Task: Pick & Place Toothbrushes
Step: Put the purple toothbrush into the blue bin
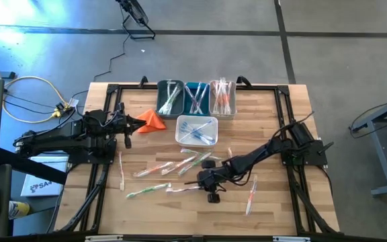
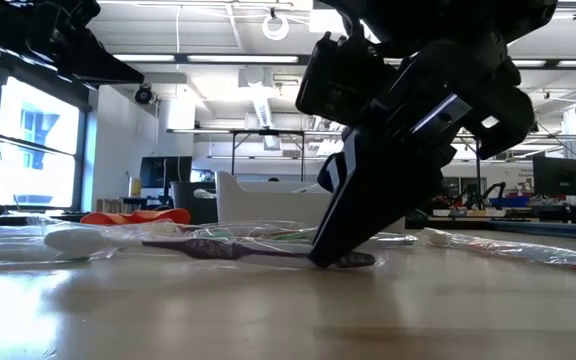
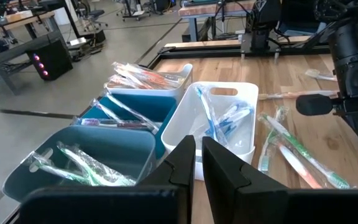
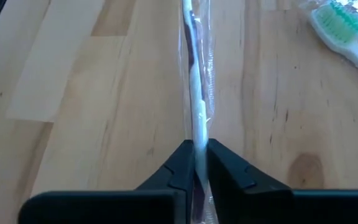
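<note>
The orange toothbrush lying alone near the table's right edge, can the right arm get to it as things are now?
Probably not yet: the right gripper is shut on a purple toothbrush. The orange toothbrush lies close by, nothing on it.

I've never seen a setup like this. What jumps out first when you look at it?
Probably the right gripper, down on the table's near middle and pinched shut on a wrapped toothbrush lying flat on the wood. Next, the row of bins along the far edge, already holding toothbrushes, with a white bin just in front and more toothbrushes scattered loose nearby. The left gripper waits shut near an orange cloth.
</note>
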You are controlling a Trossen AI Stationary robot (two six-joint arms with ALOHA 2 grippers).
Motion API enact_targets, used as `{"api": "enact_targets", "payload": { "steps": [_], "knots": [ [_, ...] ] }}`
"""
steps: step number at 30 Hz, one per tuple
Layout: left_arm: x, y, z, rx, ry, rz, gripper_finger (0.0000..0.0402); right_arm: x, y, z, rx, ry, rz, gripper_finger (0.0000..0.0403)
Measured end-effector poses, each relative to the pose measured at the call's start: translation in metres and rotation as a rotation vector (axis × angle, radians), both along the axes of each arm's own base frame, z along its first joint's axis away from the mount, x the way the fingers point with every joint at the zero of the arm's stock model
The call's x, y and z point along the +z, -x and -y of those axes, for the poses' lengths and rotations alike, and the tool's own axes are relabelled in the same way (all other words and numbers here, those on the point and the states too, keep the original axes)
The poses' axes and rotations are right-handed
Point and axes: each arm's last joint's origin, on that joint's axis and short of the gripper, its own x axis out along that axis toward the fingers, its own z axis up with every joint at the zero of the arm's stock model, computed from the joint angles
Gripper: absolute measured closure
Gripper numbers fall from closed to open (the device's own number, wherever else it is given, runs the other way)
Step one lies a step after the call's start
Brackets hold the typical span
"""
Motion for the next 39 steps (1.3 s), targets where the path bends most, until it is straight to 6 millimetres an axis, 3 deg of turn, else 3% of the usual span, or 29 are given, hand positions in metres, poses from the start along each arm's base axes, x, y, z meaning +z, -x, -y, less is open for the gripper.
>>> {"api": "enact_targets", "payload": {
  "steps": [7, 21, 33, 39],
  "knots": [
    [0.000, 0.000, 0.000, 0.000, 0.000, 0.000, 0.0378, 0.011, 0.004, -0.002, 0.049, -0.019, 0.011, 0.0379],
    [0.000, 0.000, 0.000, 0.000, 0.000, 0.000, 0.0378, 0.080, 0.012, 0.002, -0.005, -0.039, 0.210, 0.0381],
    [0.000, 0.000, 0.000, 0.000, 0.000, 0.000, 0.0378, 0.157, 0.041, 0.027, -0.252, 0.084, 0.414, 0.0382],
    [0.000, 0.000, 0.000, 0.000, 0.000, 0.001, 0.0378, 0.180, 0.050, 0.050, -0.393, 0.196, 0.492, 0.0382]
  ]
}}
